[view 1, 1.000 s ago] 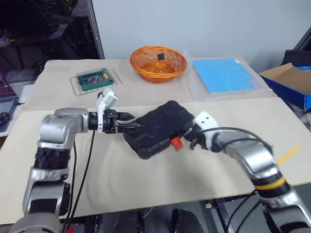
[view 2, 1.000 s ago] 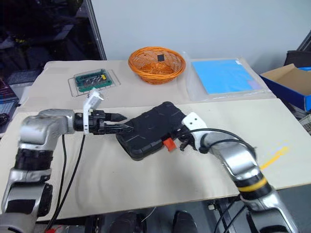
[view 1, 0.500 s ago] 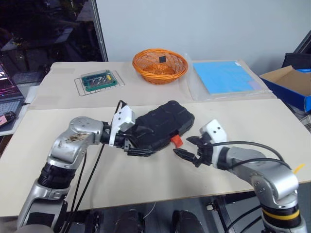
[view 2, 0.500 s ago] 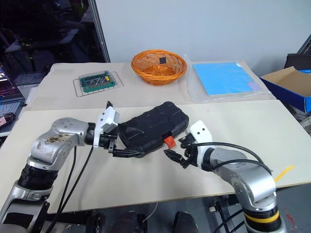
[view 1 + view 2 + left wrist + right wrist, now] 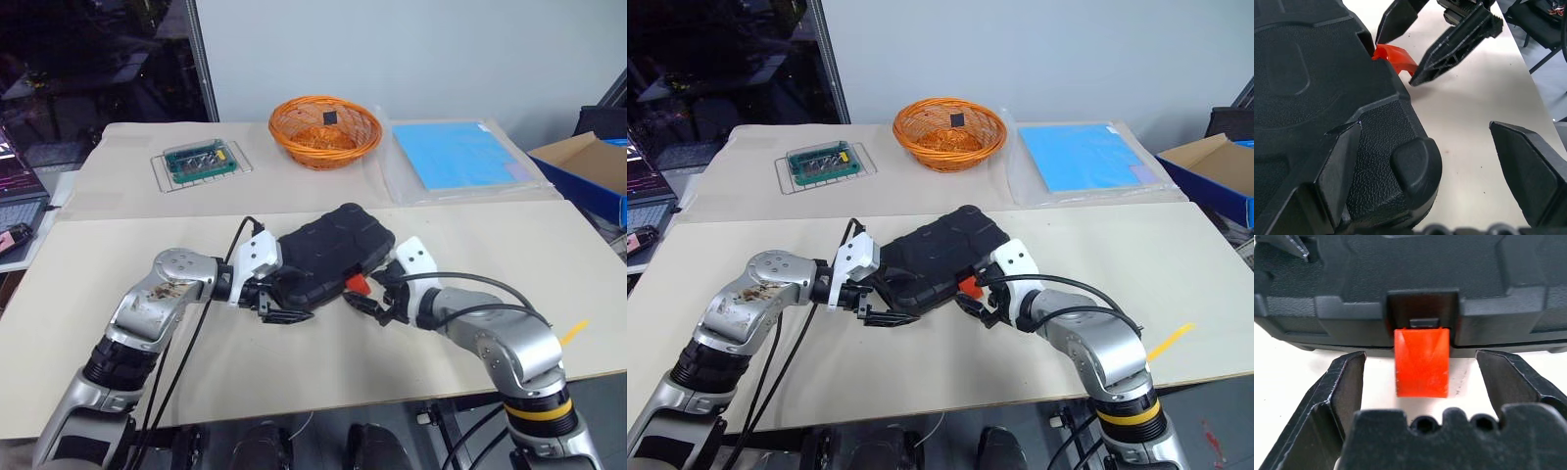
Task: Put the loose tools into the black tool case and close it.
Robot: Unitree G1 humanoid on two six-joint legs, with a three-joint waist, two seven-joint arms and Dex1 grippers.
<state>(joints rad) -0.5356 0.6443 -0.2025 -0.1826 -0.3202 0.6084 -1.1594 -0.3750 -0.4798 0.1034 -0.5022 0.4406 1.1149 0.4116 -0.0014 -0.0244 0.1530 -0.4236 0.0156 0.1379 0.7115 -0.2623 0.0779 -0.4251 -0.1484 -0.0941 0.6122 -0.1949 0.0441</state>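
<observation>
Now the black tool case (image 5: 328,253) lies shut between 2 spread grippers — left gripper (image 5: 286,311), right gripper (image 5: 370,299).

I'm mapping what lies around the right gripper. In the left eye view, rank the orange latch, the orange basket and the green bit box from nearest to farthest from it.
From the right gripper:
1. Orange latch, right at its fingertips on the black tool case.
2. Orange basket, at the table's far edge, ahead.
3. Green bit box, far-left.

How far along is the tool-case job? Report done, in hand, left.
Done: the black tool case lies lid-down, no loose tools seen on the table.
In hand: the open right gripper straddles the orange latch; the open left gripper flanks the case's corner.
Left: the latch hangs unfastened.
</observation>
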